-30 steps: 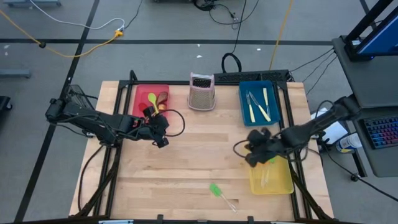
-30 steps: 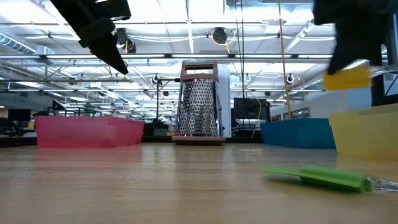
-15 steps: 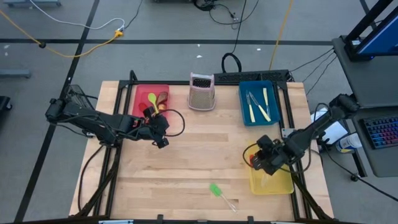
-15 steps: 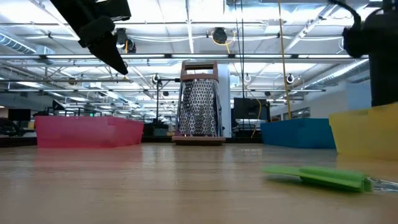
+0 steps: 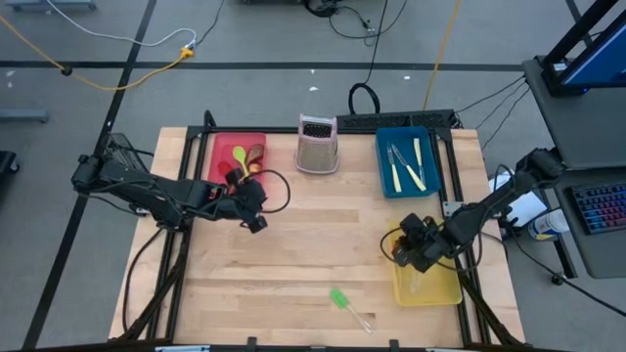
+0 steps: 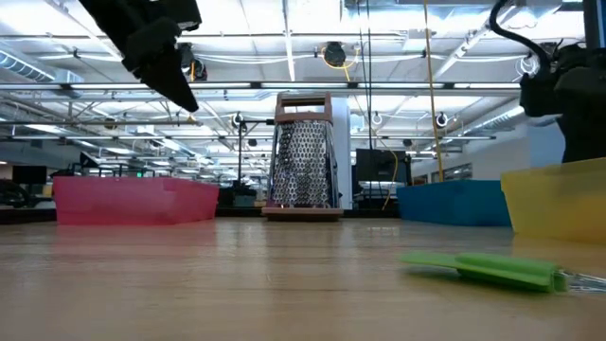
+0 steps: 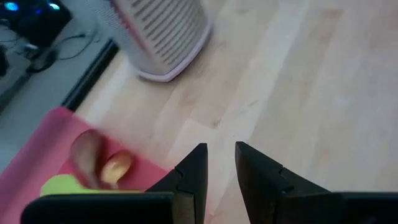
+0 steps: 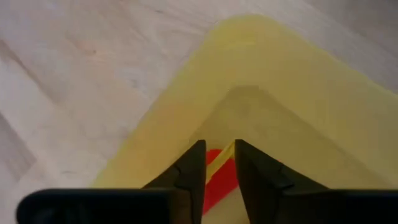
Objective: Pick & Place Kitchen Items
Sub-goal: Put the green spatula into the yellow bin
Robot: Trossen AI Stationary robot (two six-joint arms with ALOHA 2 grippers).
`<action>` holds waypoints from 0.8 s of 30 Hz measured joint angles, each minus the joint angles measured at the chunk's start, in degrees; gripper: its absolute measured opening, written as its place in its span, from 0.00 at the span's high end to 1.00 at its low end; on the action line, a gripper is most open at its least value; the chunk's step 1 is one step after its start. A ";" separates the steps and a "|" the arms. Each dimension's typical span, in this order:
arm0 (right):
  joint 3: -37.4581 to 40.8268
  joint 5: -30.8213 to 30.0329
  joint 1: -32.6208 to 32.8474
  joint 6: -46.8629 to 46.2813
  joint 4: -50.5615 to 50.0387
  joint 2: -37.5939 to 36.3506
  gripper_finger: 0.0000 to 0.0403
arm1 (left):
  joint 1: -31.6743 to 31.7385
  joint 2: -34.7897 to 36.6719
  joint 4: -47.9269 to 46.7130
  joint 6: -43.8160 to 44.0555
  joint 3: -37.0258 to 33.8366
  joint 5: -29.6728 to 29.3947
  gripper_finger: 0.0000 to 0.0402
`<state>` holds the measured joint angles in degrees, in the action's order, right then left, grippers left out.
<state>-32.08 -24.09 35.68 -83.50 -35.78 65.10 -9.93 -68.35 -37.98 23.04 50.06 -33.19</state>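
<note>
Right tool (image 5: 404, 252) sits over the far corner of the yellow tray (image 5: 435, 286), fingers a narrow gap apart, a yellow-and-red utensil (image 8: 214, 176) between them in the tray; cannot tell if gripped. Left tool (image 5: 256, 221) hangs beside the red tray (image 5: 220, 147), slightly parted, empty. Green spatula (image 5: 341, 300) lies on the desk (image 5: 313, 235) near the front edge.

Grater (image 5: 317, 143) stands between two trays (image 5: 231, 156) (image 5: 407, 161).

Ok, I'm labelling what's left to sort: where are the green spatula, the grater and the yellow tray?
green spatula (image 5: 338, 298): high view, its head.
grater (image 5: 317, 143): high view, its front face.
yellow tray (image 5: 441, 290): high view, bare floor.
</note>
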 joint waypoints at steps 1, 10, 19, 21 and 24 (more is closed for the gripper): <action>0.02 0.09 0.00 0.18 0.22 -0.29 0.79 | 0.00 0.00 0.93 -0.29 -0.01 0.71 0.78; 0.02 0.03 -0.02 9.63 2.97 -7.59 0.81 | -0.02 0.00 13.24 -8.35 -0.02 12.46 0.78; 0.02 -1.87 0.03 41.16 24.92 -13.11 0.84 | -1.97 -3.52 23.78 -13.42 -0.07 20.10 0.78; 0.00 -3.36 0.03 48.25 33.73 -12.27 0.84 | -2.49 -6.08 28.61 -15.13 0.08 22.28 0.78; -0.02 -4.41 0.03 57.25 46.07 -9.25 0.84 | -3.52 -10.20 31.01 -16.56 -0.13 25.33 0.78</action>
<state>-32.10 -28.49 35.70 -26.26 10.29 55.85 -13.46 -78.55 -6.97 6.48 49.93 -7.86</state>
